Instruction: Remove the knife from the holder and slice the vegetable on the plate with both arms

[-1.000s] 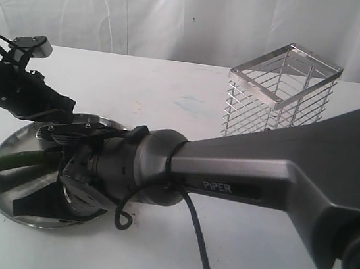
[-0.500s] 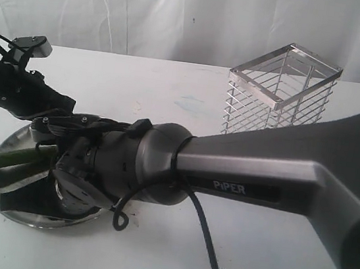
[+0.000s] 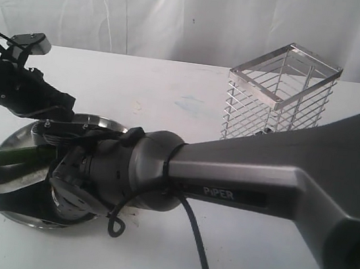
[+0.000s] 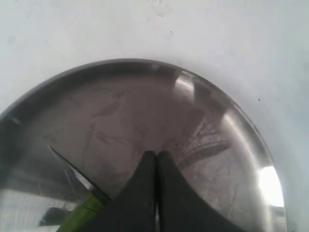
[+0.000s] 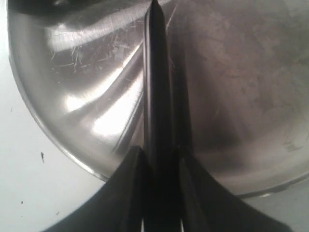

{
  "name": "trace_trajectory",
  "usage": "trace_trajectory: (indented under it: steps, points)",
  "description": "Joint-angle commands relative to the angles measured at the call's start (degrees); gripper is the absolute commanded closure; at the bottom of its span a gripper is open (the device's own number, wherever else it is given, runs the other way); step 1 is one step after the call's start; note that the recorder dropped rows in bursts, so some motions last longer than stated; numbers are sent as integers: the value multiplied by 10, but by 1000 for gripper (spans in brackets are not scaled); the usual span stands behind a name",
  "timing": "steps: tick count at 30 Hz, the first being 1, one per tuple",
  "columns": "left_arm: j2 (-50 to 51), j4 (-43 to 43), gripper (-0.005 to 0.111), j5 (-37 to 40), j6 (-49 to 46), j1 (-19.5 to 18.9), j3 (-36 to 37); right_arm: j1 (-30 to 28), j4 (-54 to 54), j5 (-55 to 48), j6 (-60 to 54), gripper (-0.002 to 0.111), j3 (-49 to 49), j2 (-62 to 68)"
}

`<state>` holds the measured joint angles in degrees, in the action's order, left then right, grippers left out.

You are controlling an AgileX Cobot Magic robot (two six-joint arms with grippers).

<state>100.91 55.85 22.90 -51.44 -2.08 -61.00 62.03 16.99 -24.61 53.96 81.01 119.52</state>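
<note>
The knife (image 5: pixel 157 87) sits clamped between my right gripper's (image 5: pixel 161 159) fingers, running straight up the middle of the right wrist frame with its point near the top edge, over the plate (image 5: pixel 72 111). In the exterior view that blade shows as a dark wedge at the lower left, low over the plate (image 3: pixel 105 124), with the right arm (image 3: pixel 260 178) filling the foreground from the right edge to the centre. Just behind it, at the left edge, the vegetable (image 3: pixel 4 156) lies across the plate with its stem end overhanging the rim. My left gripper (image 4: pixel 155 166) has its fingertips pressed together with nothing visible between them; in the left wrist frame the vegetable (image 4: pixel 82 212) is beside it at the lower left, touching the knife's tip (image 4: pixel 72 169). I judge I am in the slicing step. To do it well I would want the left gripper pinning the vegetable, which it does not appear to do now, and the blade square across it, coming down steadily so it does not roll off the rim. Farther back, upper right, the holder (image 3: pixel 281 95) stands on the table (image 3: pixel 186 89), and I see nothing in it.
</note>
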Motion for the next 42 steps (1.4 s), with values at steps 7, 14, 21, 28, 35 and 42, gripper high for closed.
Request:
trace_trajectory:
  steps: [7, 14, 21, 28, 35, 42]
  points:
    - [-16, 11, 105, 6, 6, 1, 3, 1, 3, 10, 4, 108, 4, -1]
    - [-16, 11, 105, 6, 6, 1, 3, 1, 8, 6, 3, 108, 4, -8]
    - [-16, 11, 105, 6, 6, 1, 3, 13, 8, 5, 2, 108, 4, -4]
    - [-16, 11, 105, 7, 6, 1, 3, 13, 14, 0, 2, 108, 4, 2]
    - [-16, 11, 105, 8, 6, 1, 3, 7, 44, -1, 2, 108, 4, 2]
    - [-16, 11, 105, 8, 6, 1, 3, -4, 45, -10, 2, 108, 4, 2]
